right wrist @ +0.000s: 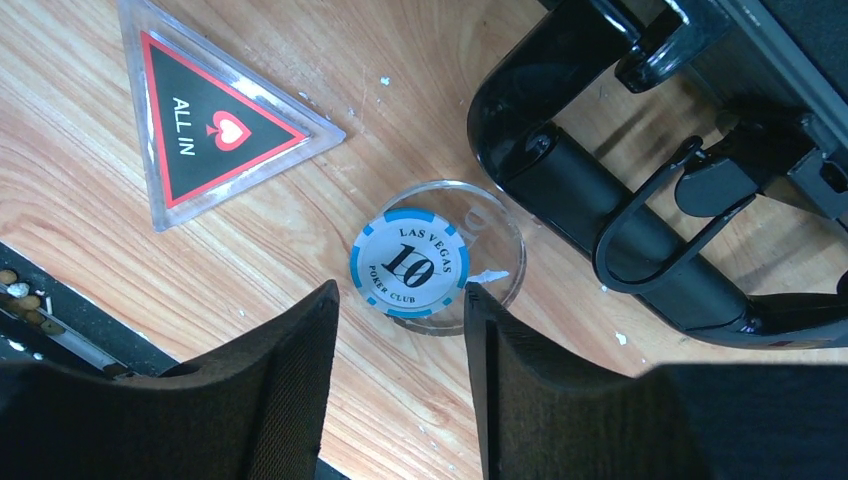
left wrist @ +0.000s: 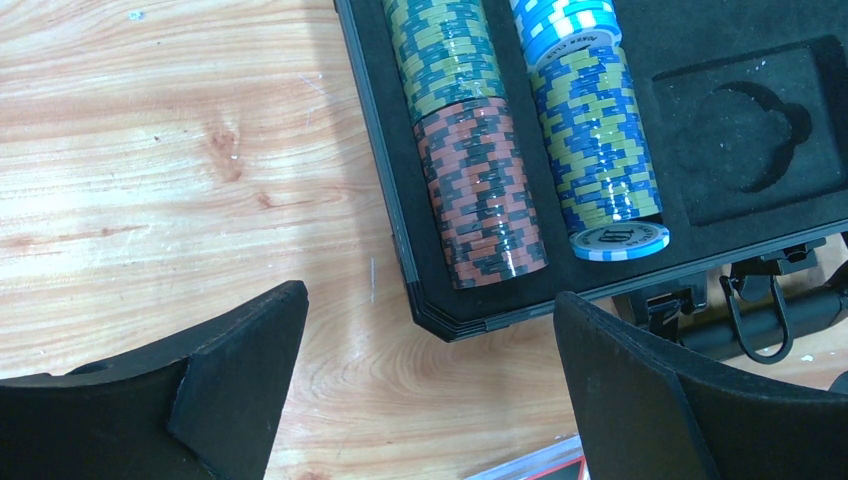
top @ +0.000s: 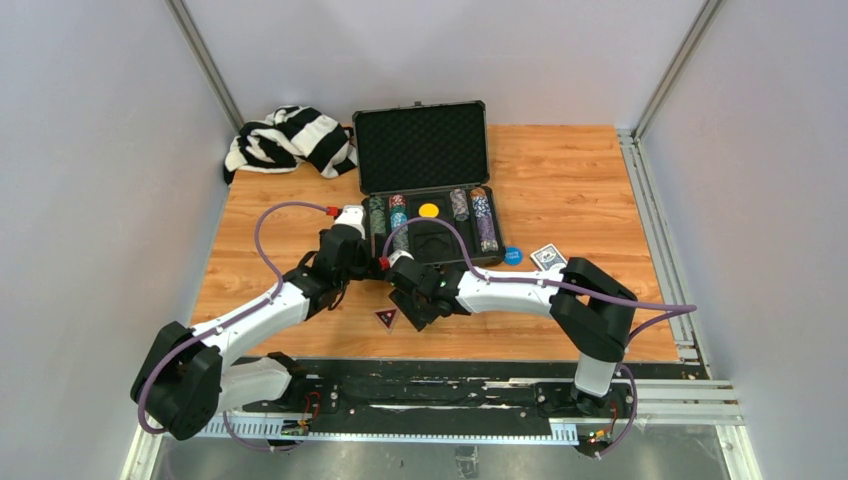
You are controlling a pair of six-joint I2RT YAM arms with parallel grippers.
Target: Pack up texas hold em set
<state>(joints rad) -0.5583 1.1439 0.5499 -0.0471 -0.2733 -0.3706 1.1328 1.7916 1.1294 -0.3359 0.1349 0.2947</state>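
The black case (top: pixel 478 180) lies open with its foam lid up. Stacks of chips (top: pixel 400 215) and a yellow disc (top: pixel 429 210) lie in its tray. My left gripper (top: pixel 372 262) is open and empty over the case's front left corner (left wrist: pixel 450 318), near the red-black stack (left wrist: pixel 485 190) and the blue-yellow stack (left wrist: pixel 598 150). My right gripper (right wrist: pixel 400 292) is open and empty, just short of a white and blue "10" chip (right wrist: pixel 410 262). That chip lies on a clear disc (right wrist: pixel 495 250) on the table beside the case handle (right wrist: pixel 600 215). A blue disc (top: pixel 513 255) and a card deck (top: pixel 548 257) lie right of the case.
A triangular "ALL IN" marker (right wrist: pixel 210 130) lies on the table left of the chip; it also shows in the top view (top: pixel 387 318). A black-and-white striped cloth (top: pixel 288 140) lies at the back left. The two grippers are close together at the case's front edge.
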